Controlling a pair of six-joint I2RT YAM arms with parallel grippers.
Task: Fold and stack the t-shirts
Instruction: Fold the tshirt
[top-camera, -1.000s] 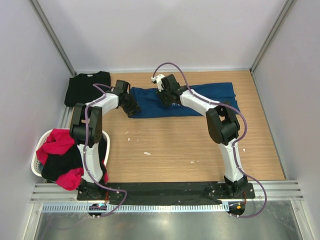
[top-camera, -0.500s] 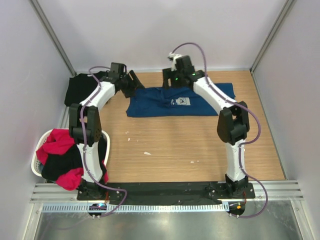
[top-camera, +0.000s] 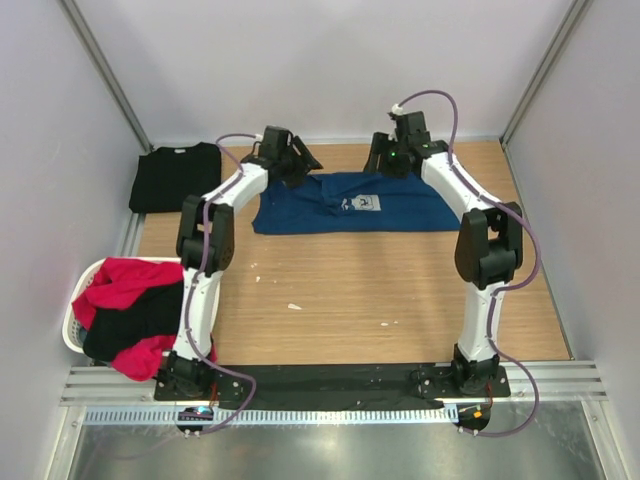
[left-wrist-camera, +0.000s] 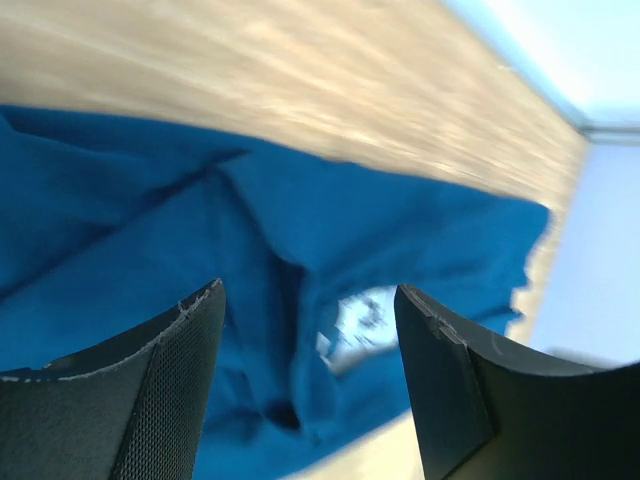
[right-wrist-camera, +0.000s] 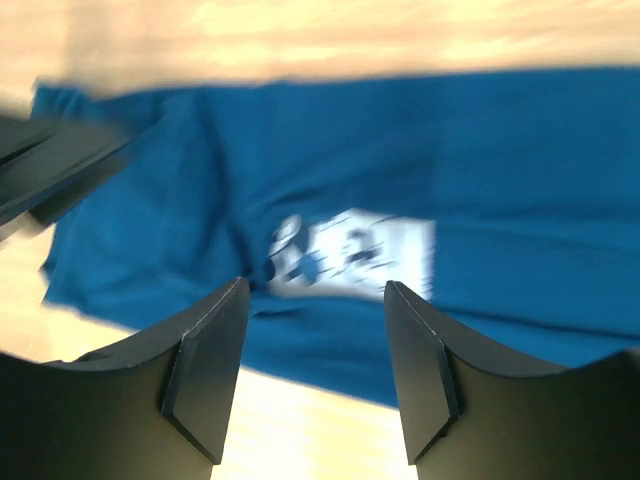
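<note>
Top external view shows us the navy t-shirt just below and nearward of both grippers, its long axis running across between them, with the left gripper and right gripper equally near, jaws spread and empty.

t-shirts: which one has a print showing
The navy blue t-shirt, spread at the far middle of the table, shows a pale square print. The black t-shirt at far left looks plain.
</note>
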